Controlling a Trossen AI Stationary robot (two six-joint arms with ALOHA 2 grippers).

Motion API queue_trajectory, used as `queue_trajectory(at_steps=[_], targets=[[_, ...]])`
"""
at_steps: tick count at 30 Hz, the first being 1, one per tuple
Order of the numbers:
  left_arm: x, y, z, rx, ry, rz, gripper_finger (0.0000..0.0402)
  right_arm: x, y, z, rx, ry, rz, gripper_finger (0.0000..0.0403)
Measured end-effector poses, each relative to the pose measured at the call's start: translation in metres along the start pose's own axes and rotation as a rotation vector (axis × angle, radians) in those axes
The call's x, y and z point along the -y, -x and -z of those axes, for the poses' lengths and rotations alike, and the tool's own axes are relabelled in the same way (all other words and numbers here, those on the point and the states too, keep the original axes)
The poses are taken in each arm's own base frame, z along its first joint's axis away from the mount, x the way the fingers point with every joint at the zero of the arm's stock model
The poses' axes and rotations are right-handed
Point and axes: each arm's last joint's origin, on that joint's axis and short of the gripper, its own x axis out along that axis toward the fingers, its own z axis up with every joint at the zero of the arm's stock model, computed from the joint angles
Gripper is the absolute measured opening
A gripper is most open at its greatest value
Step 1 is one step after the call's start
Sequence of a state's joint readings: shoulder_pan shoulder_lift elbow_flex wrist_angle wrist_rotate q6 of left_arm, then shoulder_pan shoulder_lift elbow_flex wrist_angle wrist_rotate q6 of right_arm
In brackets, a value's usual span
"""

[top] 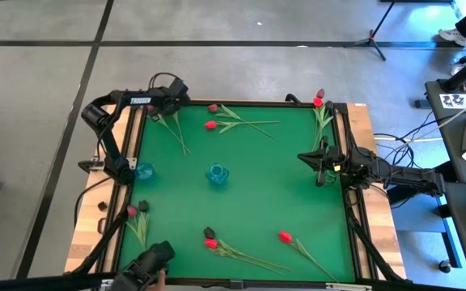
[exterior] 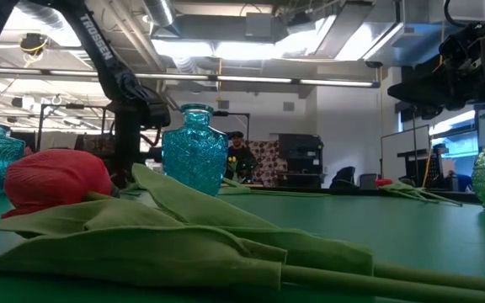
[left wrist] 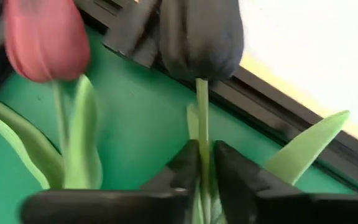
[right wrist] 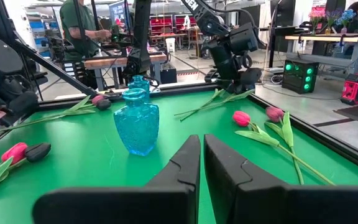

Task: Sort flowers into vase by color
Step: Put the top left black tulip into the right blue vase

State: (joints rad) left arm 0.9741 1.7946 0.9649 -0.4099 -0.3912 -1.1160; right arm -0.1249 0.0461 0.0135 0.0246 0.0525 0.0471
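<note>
In the left wrist view a near-black flower (left wrist: pixel 197 37) and a dull pink one (left wrist: pixel 45 37) lie side by side on the green mat, heads toward the table's dark frame. My left gripper (left wrist: pixel 205 149) is at the far left corner of the table (top: pixel 171 103), slanting down over them and shut on the near-black flower. Two blue glass vases (top: pixel 144 171) (top: pixel 218 174) stand at mid-table. My right gripper (top: pixel 322 162) waits at the right edge, shut and level, with nothing between its fingers (right wrist: pixel 202 155). My left gripper pinches the near-black flower's thin green stem (left wrist: pixel 202 118) between its two fingers, a short way below the head. The fingers come slanting down from above and lie across the stem. I cannot tell whether the flower is off the mat.
More flowers lie scattered on the mat: a red one (top: pixel 210 125) and a dark one (top: pixel 213 107) at the far middle, some at the far right (top: pixel 319 97), near left (top: pixel 136 212), near middle (top: pixel 209 238) and near right (top: pixel 285 237). A dark frame edges the mat (top: pixel 241 103).
</note>
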Motion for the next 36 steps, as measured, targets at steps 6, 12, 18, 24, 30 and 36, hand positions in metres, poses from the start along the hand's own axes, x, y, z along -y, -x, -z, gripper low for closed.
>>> queue_trajectory(at_steps=[6, 12, 18, 24, 30, 36], targets=[[0.011, 0.021, 0.012, -0.007, -0.075, 0.092, 0.0009, 0.0, 0.0, 0.0, 0.0, 0.0, 0.0, 0.0024], [0.024, 0.081, 0.026, 0.061, -0.214, 0.322, 0.0004, 0.0, 0.0, 0.0, 0.0, 0.0, 0.0, 0.0024], [0.024, 0.17, 0.045, 0.181, -0.347, 0.687, 0.0004, 0.0, 0.0, 0.0, 0.0, 0.0, 0.0, 0.0024], [0.01, 0.247, 0.061, 0.257, -0.446, 1.087, 0.0004, 0.0, 0.0, 0.0, 0.0, 0.0, 0.0, 0.0024], [-0.002, 0.293, 0.073, 0.262, -0.544, 1.445, 0.0004, 0.0, 0.0, 0.0, 0.0, 0.0, 0.0, 0.0024], [-0.018, 0.328, 0.089, 0.231, -0.649, 1.772, 0.0004, 0.0, 0.0, -0.003, 0.034, -0.002, 0.007, 0.0024]])
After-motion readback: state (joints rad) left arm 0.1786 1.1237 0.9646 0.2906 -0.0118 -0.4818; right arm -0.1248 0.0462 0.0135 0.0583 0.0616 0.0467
